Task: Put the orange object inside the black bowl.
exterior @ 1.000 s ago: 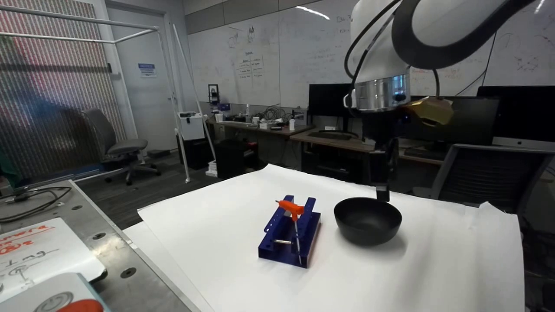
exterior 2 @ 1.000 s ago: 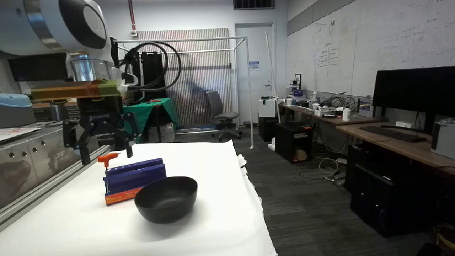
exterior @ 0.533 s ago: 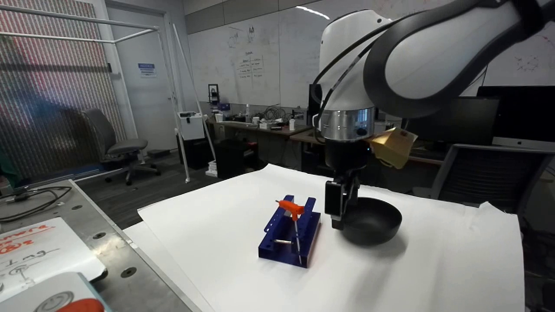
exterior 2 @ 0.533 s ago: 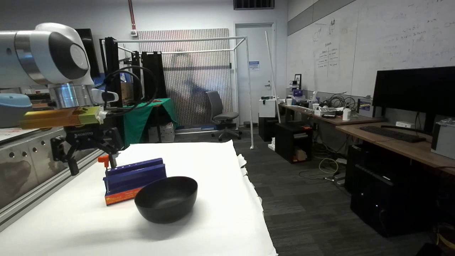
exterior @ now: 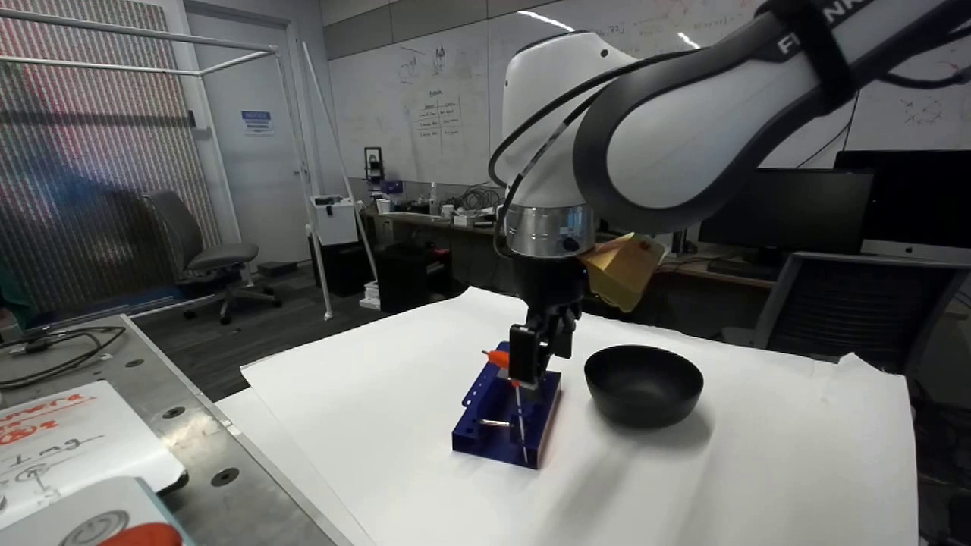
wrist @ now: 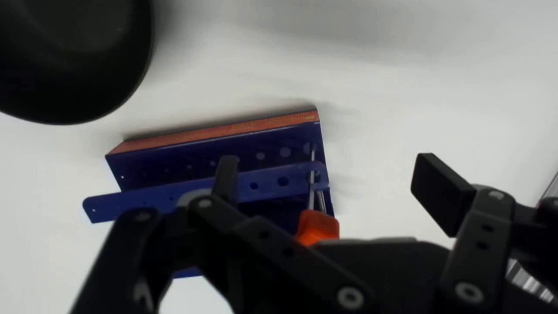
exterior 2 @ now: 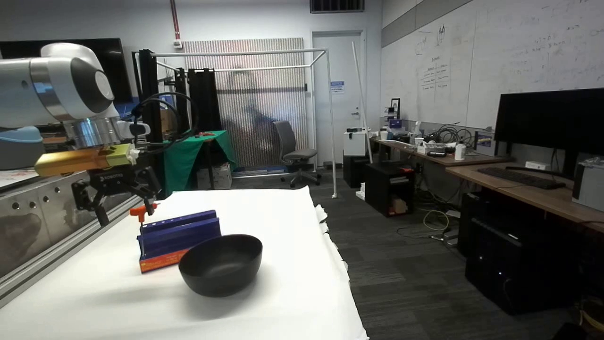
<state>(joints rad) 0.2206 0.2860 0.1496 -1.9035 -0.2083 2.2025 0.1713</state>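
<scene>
Orange T-handle hex key [exterior 2: 140,213] stands nearly upright at one end of the dark blue holder [exterior 2: 184,234], its vivid T-shaped handle uppermost and its thin metal shaft [exterior: 521,415] leading down from it. A short silvery rod [exterior: 494,423] lies crosswise low in the same holder, whose long panels show small holes and whose side carries an orange-red label [exterior 2: 163,261]. Just beside it, with a gap between, the matte black bowl [exterior: 643,409] sits on the white-covered tabletop [exterior: 804,455], its smooth inner wall as dark as the outside. In the wrist view the end effector [wrist: 333,183] has its two fingers [wrist: 441,194] spread well apart, one over the holder and one past its end; in an exterior view a finger covers part of the handle, and whether they touch I cannot tell
</scene>
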